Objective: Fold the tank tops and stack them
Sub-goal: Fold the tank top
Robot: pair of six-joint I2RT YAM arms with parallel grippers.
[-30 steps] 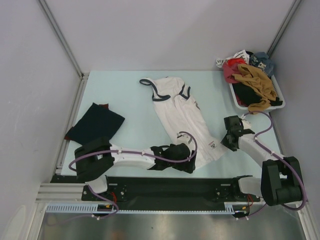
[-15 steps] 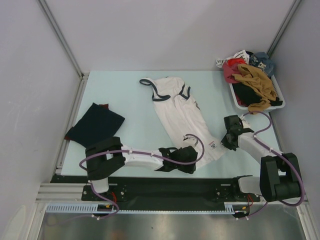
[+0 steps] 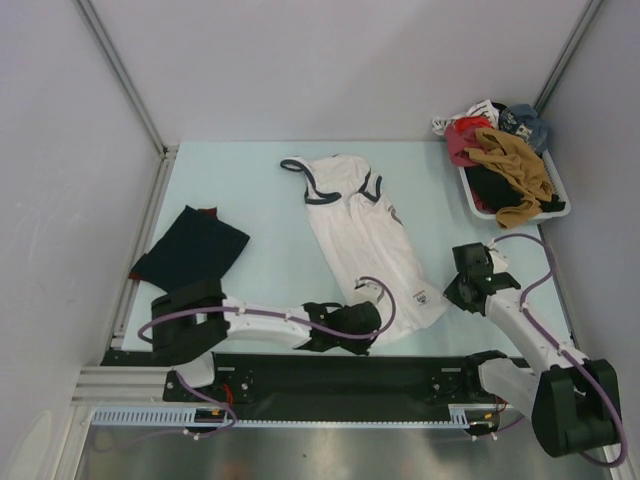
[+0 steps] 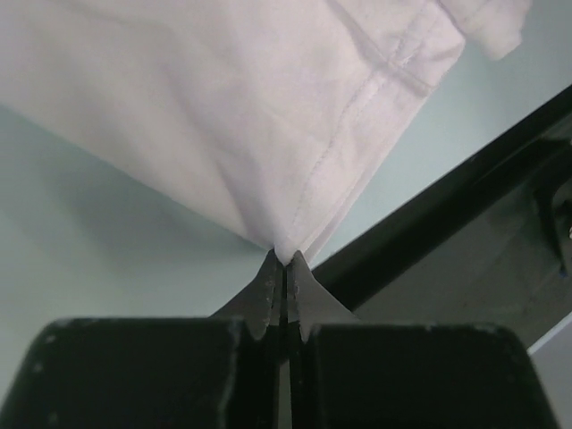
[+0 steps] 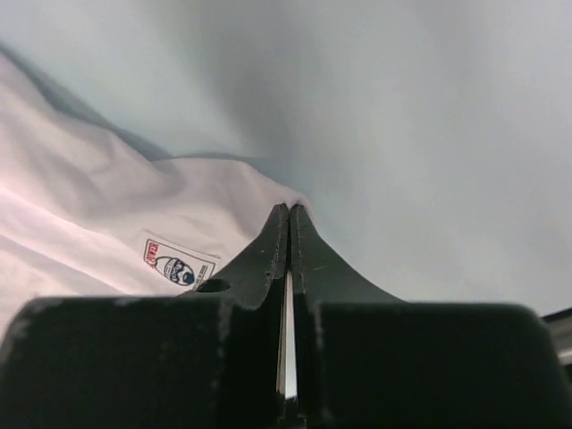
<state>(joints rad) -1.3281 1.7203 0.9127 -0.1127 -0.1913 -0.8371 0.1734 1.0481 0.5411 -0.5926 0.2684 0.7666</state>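
Pinching the near hem of a white cloth tank top with navy trim point(image 3: 365, 235), the left hand point(image 4: 284, 261) is clamped tight on the left corner. The right hand point(image 5: 289, 213) is closed at the right corner and seems to nip the cloth too. The garment lies spread and unfolded in the middle of the pale green desk point(image 3: 260, 190). A dark navy tank top point(image 3: 195, 248) sits folded at the left. By appearances one top is done; the white one awaits folding and stacking.
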